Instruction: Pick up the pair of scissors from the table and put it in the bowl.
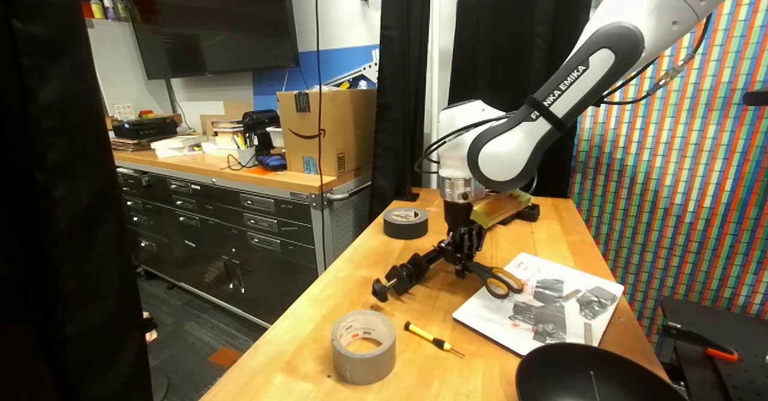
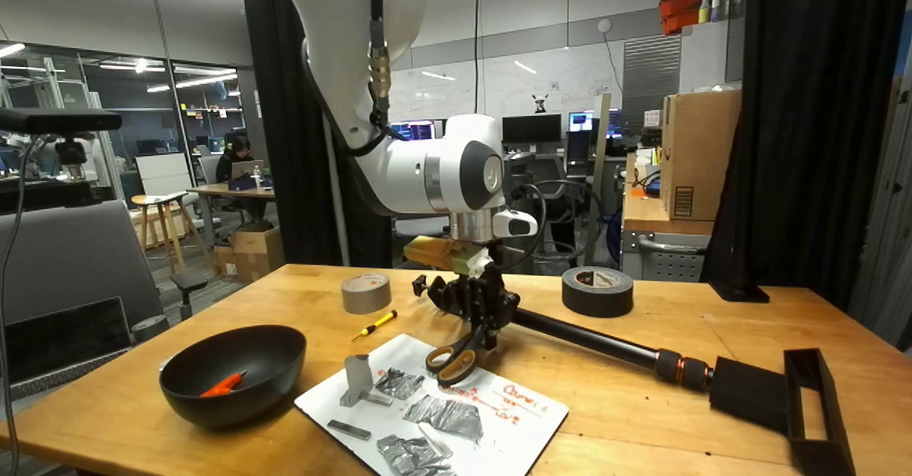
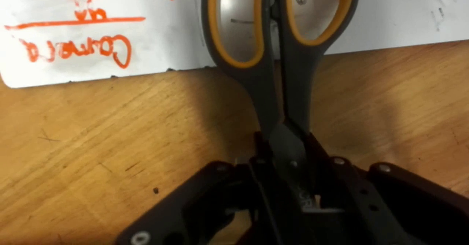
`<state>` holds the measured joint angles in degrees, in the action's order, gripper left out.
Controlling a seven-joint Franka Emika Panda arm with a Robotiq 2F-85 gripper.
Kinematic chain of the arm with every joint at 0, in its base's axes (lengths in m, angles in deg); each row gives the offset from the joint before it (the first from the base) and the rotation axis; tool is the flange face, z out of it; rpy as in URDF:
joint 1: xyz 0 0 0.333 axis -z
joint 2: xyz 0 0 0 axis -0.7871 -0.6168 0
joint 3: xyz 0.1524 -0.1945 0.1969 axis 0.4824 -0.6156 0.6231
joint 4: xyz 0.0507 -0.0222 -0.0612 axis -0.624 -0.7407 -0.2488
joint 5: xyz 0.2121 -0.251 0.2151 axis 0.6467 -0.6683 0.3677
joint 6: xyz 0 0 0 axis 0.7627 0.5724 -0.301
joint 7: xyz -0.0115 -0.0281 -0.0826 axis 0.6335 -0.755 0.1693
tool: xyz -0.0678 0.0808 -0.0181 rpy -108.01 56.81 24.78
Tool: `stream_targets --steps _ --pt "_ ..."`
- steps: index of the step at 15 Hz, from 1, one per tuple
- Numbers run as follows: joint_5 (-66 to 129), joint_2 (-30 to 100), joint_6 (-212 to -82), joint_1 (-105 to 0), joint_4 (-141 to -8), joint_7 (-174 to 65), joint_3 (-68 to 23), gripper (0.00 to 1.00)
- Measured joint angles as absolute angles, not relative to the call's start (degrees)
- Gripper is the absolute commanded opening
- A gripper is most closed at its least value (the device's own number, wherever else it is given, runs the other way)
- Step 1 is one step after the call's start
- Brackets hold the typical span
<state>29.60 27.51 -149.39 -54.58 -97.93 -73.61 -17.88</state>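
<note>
The gripper point(image 3: 287, 142) is clamped on the scissors point(image 3: 267, 91). In the wrist view its fingers point(image 3: 261, 147) press in from either side, just where the dark shanks give way to the blades. The blades run back between the jaws and are lost among black parts, so where the tips end cannot be told. The handles stick out clear of the jaws, their two orange-lined loops side by side, over the edge of the white board point(image 3: 395, 25). In both exterior views the gripper points down at the table point(image 2: 613, 412) with the handles slanting out beside it; whether the loops touch the board cannot be told.

The bowl point(image 2: 214, 415) stands upright on the table, just beside the board and well apart from the jaws. An orange-handled tool point(image 2: 222, 385) lies in it. Crumpled grey tape point(image 2: 445, 417) lies on the board. The black rod point(image 2: 598, 339) lies with one end close by the gripper; contact cannot be judged. A yellow screwdriver point(image 1: 423, 333) lies between the grey roll point(image 1: 363, 365) and the board. The black roll point(image 2: 597, 299) stands near the rod.
</note>
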Motion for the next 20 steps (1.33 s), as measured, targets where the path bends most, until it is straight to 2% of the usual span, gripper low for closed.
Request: stream_targets --steps 2,4,8,20 --pt "29.6 27.5 -149.2 -54.6 -97.8 -73.4 -18.0 0.06" --pt "29.6 27.5 -148.5 -54.6 -97.6 -73.3 -18.2 0.11" --pt "29.6 28.8 -144.1 -54.6 -97.2 -73.3 -18.6 0.1" --pt "28.1 46.9 -123.1 -55.2 -100.0 -73.4 -18.5 0.1"
